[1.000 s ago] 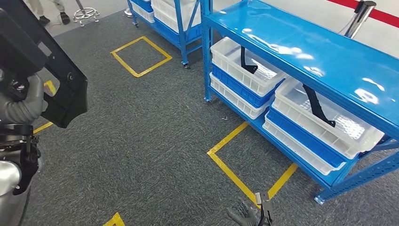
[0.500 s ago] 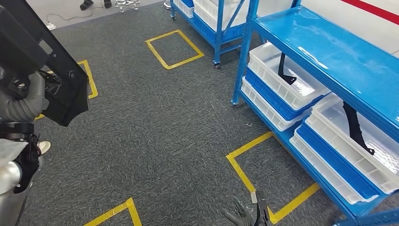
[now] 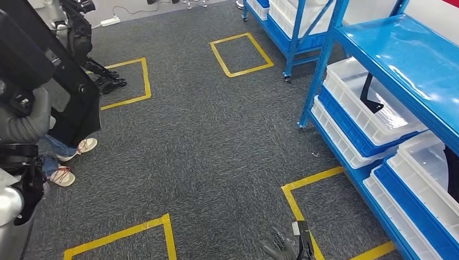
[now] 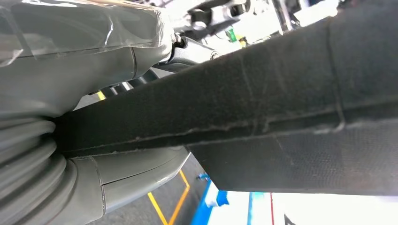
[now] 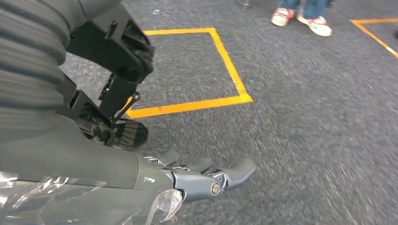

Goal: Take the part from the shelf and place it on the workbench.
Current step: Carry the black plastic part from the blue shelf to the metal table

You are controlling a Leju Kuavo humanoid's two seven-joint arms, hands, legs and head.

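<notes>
Black part (image 3: 65, 86) in left hand (image 3: 24, 122)

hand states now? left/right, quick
Left hand: holding the black part.
Right hand: open, fingers extended, holding nothing.

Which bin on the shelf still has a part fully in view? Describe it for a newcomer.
Find the blue shelf rack on the right. On its lower level, take the white bin stacked on a blue one, nearest the rack's upright post. A black angled part lies inside; the neighbouring white bin is cut off by the frame.
</notes>
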